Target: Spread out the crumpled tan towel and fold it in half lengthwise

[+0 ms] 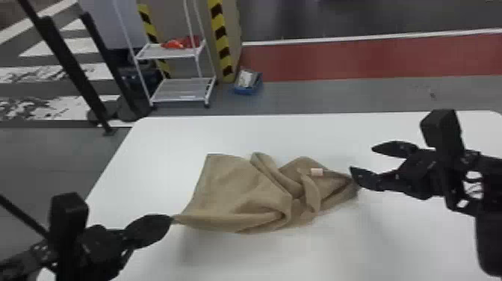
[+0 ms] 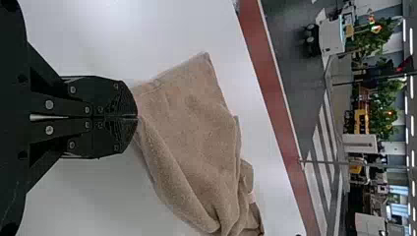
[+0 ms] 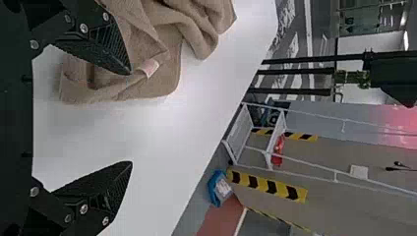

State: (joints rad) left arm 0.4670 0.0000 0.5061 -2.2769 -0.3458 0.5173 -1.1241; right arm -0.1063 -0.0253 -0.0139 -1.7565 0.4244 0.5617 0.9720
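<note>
The towel [image 1: 231, 187] is made of soft tan cloth, and a fine, fuzzy texture can be seen on it. One broad part of it is rather flat, with a straight hem, while the rest is gathered into thick, rounded folds. A small pale tag [image 1: 316, 172] is attached near its right end. The surface [image 1: 298, 258] under it is white and smooth, with a rounded far corner

In the head view, the whole length of the towel is shown between the left claw [image 1: 172, 219] and the right claw [image 1: 361, 159]; behind the surface, a white metal rack [image 1: 168, 52] and yellow-black striped posts [image 1: 221, 41] are seen. In the left wrist view, the hem is shown closely where it is pinched, and green plants [image 2: 386, 105] are seen in the room. In the right wrist view, the ribbed inner faces of the fingers [image 3: 110, 49] are made visible

The towel is lying on the surface, and its near left corner is grasped by the clenched left claw. The right claw is released, with its fingers wide apart; one finger is placed over the right end of the towel, near the tag, but whether the cloth is touched cannot be told
</note>
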